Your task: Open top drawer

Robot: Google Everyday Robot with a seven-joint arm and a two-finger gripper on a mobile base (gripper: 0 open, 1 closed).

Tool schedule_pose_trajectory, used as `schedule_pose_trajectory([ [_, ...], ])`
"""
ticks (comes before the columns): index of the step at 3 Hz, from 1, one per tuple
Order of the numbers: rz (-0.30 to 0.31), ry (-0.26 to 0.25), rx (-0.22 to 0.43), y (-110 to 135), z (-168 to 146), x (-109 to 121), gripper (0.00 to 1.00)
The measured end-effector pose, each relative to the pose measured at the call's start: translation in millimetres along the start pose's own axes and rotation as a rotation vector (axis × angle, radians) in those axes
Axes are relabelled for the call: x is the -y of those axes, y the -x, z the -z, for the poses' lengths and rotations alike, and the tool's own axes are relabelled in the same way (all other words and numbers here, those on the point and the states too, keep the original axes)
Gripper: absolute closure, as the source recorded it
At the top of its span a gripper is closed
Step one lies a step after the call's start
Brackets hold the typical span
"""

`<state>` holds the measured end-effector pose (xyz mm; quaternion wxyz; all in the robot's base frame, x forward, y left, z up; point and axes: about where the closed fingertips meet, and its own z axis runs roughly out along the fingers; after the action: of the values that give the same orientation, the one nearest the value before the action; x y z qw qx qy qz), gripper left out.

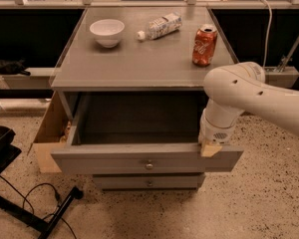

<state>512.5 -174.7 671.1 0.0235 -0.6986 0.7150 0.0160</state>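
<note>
The top drawer [109,159] is pulled well out of the grey cabinet, its wide flat front facing me with a small round metal knob [149,166] at the middle. Its deep grey box is open to view and looks empty. My gripper [210,148] hangs from the white arm at the right end of the drawer front, its tan tip resting on or hooked over the front's top edge. A narrower grey drawer front [148,182] shows below it.
On the cabinet top [139,63] stand a white bowl [106,32], a plastic bottle [161,26] lying on its side and a red soda can [205,45]. A cardboard box [49,133] sits left of the cabinet. A black stand and cable [35,213] lie on the floor at the left.
</note>
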Motion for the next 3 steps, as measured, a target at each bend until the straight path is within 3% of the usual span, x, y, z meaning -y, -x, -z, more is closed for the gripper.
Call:
schedule_pose_trajectory([
  [1, 0.002, 0.015, 0.013, -7.8, 10.7, -16.0, 1.00],
  [2, 0.002, 0.015, 0.013, -7.7, 11.4, -16.1, 0.83],
  [3, 0.002, 0.015, 0.013, -7.7, 11.4, -16.1, 0.59],
])
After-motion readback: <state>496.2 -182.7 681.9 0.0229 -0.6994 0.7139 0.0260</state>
